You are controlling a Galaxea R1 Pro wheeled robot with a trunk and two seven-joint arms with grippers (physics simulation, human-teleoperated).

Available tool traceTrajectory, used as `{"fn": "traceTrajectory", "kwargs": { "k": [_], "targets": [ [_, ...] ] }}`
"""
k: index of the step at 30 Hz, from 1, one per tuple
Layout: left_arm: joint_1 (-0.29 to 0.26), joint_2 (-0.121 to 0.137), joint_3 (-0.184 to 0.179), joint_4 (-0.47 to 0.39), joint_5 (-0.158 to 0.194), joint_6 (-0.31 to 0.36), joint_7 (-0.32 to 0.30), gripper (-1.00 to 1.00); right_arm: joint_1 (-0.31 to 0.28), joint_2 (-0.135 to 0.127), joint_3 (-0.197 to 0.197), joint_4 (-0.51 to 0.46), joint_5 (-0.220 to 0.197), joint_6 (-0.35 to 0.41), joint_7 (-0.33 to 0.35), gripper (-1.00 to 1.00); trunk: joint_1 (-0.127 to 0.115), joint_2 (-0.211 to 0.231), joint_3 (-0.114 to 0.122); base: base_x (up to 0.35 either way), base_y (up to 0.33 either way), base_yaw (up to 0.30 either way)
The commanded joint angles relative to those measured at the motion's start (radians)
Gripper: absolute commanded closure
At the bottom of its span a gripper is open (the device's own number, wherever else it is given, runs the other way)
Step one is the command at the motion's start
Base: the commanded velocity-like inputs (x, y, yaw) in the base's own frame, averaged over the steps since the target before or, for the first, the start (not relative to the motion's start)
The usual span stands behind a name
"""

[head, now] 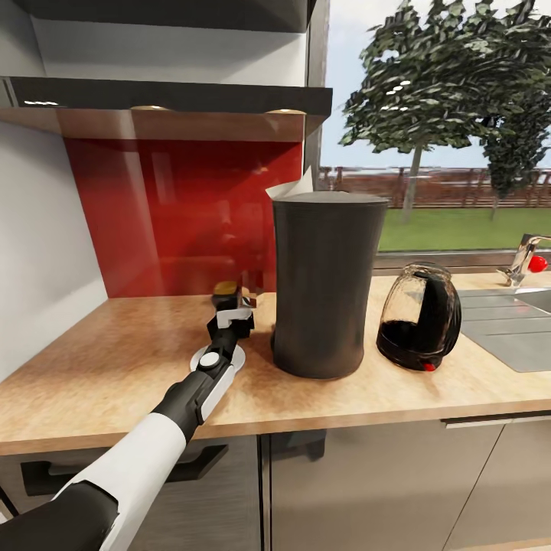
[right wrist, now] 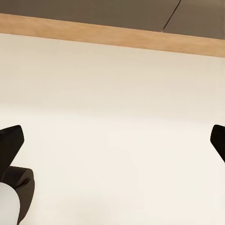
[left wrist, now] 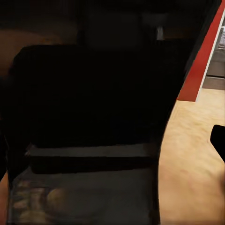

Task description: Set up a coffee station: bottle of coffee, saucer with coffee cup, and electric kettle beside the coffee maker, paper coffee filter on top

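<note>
Coffee bottle (head: 226, 290) near coffee maker (head: 325, 283); left end effector (head: 233, 306) there, grip unclear; right fingertips (right wrist: 10, 143) apart

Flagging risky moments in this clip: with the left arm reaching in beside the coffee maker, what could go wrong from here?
1. The left gripper sits close beside the tall coffee maker; a sideways swing could nudge it and dislodge the paper filter sticking up at its top.
2. The arm passes right over the saucer, so lowering or pulling back may drag it along the countertop.
3. The electric kettle stands close to the coffee maker, so a shoved coffee maker could bump it.
</note>
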Motion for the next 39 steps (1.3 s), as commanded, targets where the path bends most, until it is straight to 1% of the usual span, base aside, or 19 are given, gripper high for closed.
{"fn": "traceTrajectory", "kwargs": {
  "k": [1,39],
  "targets": [
    [-0.001,0.001,-0.007,0.001,0.011,-0.006,0.007,-1.0,0.0,0.001,-0.007,-0.001,0.011,-0.006,0.005,-1.0,0.0,0.0,-0.001,0.0,0.0,0.0],
    [-0.001,0.001,-0.007,0.001,0.011,-0.006,0.007,-1.0,0.0,0.0,-0.007,-0.001,0.01,-0.006,0.006,-1.0,0.0,0.0,-0.001,0.0,0.0,0.0]
  ]
}}
